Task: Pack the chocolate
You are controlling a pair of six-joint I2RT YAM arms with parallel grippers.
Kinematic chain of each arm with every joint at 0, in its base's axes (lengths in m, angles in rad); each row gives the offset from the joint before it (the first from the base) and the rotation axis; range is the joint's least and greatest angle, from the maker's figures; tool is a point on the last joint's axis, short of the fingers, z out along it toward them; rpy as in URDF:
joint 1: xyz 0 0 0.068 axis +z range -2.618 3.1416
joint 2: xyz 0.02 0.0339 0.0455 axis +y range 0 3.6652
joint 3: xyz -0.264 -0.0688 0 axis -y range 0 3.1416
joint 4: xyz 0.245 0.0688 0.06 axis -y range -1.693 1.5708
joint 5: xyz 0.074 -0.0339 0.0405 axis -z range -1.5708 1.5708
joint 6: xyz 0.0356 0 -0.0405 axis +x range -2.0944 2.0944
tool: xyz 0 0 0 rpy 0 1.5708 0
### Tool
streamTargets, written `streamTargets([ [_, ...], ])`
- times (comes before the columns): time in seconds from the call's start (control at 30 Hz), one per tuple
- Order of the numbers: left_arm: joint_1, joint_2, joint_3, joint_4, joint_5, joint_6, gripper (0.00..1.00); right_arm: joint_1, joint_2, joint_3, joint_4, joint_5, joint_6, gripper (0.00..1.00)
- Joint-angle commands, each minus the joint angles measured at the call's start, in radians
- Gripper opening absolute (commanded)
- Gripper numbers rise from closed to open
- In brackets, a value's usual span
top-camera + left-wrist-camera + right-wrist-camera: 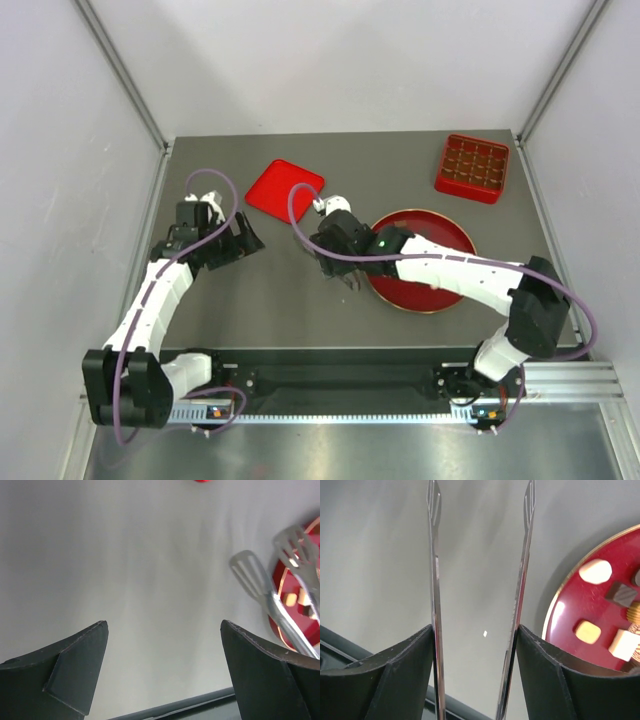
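Gripping tongs [434, 580], right hand [475, 630] hovers beside red plate [592, 602]; left hand [164, 625] wide open, empty.

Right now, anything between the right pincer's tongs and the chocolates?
Nothing visible. The right pincer holds the thin grey metal tongs open over the grey table, just beside the rim of the round red plate; the small chocolate pieces lie uncovered.

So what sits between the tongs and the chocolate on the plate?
Nothing but bare table and the gold rim of the plate, per the right wrist view; the tongs hang left of the chocolate.
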Motion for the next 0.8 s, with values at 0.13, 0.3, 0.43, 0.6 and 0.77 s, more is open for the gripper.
streamTargets([
  [0.13, -0.058, -0.03, -0.003, 0.088, 0.103, 0.043, 0.99, -0.064, -0.08, 0.045, -0.056, -0.065, -0.051, 0.61],
  [0.3, -0.196, -0.015, 0.005, 0.098, 0.05, 0.06, 0.99, -0.118, -0.121, 0.051, -0.087, -0.072, -0.075, 0.6],
  [0.43, -0.282, 0.004, 0.028, 0.1, 0.05, 0.054, 0.99, -0.179, -0.175, 0.037, -0.123, -0.074, -0.077, 0.59],
  [0.6, -0.308, 0.002, 0.06, 0.099, 0.121, 0.055, 0.99, -0.247, -0.229, -0.006, -0.174, -0.062, -0.055, 0.58],
  [0.77, -0.314, -0.007, 0.068, 0.076, 0.215, 0.074, 0.99, -0.311, -0.276, -0.043, -0.232, -0.048, -0.036, 0.57],
])
